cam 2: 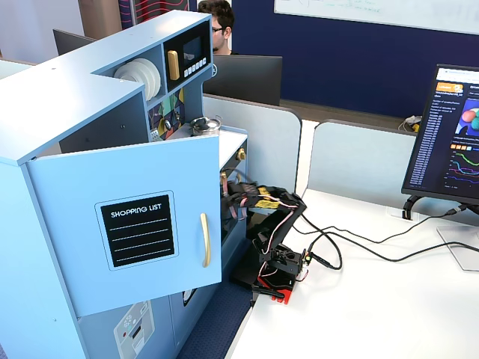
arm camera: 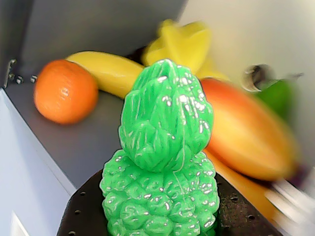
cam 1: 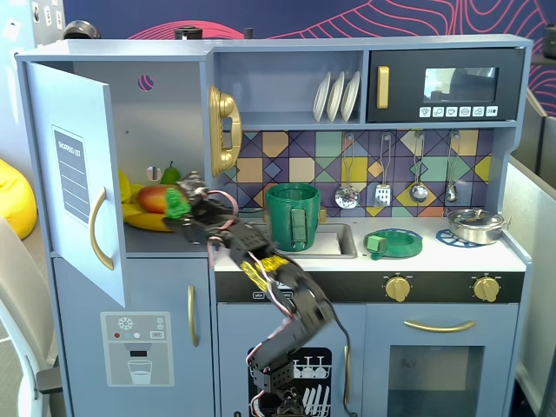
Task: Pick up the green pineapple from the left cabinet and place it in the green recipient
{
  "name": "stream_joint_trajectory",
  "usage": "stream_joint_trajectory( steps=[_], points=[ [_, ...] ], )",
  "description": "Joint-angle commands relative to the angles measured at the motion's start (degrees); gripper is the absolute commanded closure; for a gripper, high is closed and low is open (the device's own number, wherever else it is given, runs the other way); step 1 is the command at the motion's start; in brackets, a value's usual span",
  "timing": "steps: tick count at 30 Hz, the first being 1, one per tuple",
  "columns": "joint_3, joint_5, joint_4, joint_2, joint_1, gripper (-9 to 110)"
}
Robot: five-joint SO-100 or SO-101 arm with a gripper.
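orange (arm camera: 65, 91), banana (arm camera: 110, 72), mango (arm camera: 244, 131), microwave (cam 1: 447, 84), plates (cam 1: 337, 95)

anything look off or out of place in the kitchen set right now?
Nothing stands out. The left cabinet door hangs open, as the pick needs. The gripper holds the green pineapple at the shelf front, with other toy fruit lying loosely behind. The green recipient stands upright by the sink.

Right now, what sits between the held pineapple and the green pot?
In a fixed view, the pincer holds the green pineapple at the left cabinet opening. Toward the green recipient there is only the arm's wrist and the gold toy phone higher up.
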Motion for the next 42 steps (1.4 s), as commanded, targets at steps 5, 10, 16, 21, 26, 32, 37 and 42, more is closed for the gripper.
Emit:
stream_joint_trajectory(
  steps=[5, 10, 16, 21, 26, 32, 37, 42],
  points=[
    [2.4, 6.3, 14.1, 19.5, 16.7, 101],
    [-1.0, 13.9, 10.5, 16.4, 30.2, 101],
    [-5.8, 17.8, -1.5, 2.5, 37.6, 101],
    [-14.2, 20.6, -10.4, -11.4, 40.7, 101],
    [-24.7, 21.3, -10.7, -22.3, 42.5, 101],
    [-34.3, 20.4, -8.4, -31.8, 42.4, 99],
    [-35.3, 29.0, -9.4, -33.4, 42.2, 61],
    [-34.9, 30.3, -9.4, -33.8, 42.5, 50]
  ],
)
